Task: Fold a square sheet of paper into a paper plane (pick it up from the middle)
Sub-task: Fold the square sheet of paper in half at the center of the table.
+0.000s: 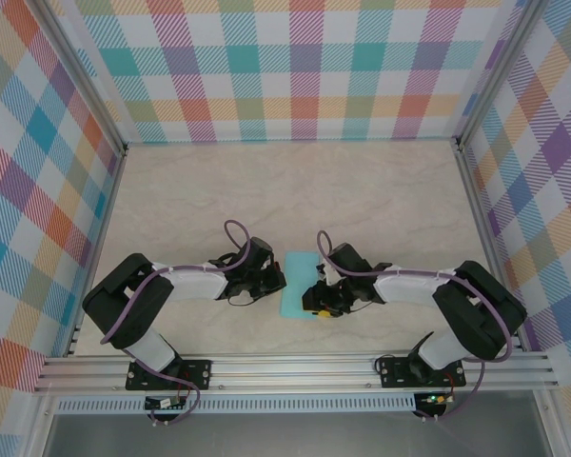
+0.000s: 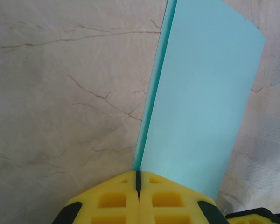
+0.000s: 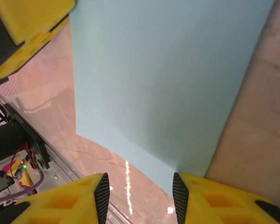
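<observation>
Sheet (image 1: 300, 283), doubled into a narrow strip at frame centre: left gripper (image 2: 138, 181) pressed together on its left edge, right gripper (image 3: 140, 186) spread just before it; we would square both layers before creasing.

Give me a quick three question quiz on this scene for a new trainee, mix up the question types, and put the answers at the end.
1. True or false: the right gripper is open.
2. What colour is the paper lying between the two arms? A red, B turquoise, C white.
3. Fill in the blank: the left gripper is ____.
Key: 1 true; 2 B; 3 shut.
</observation>
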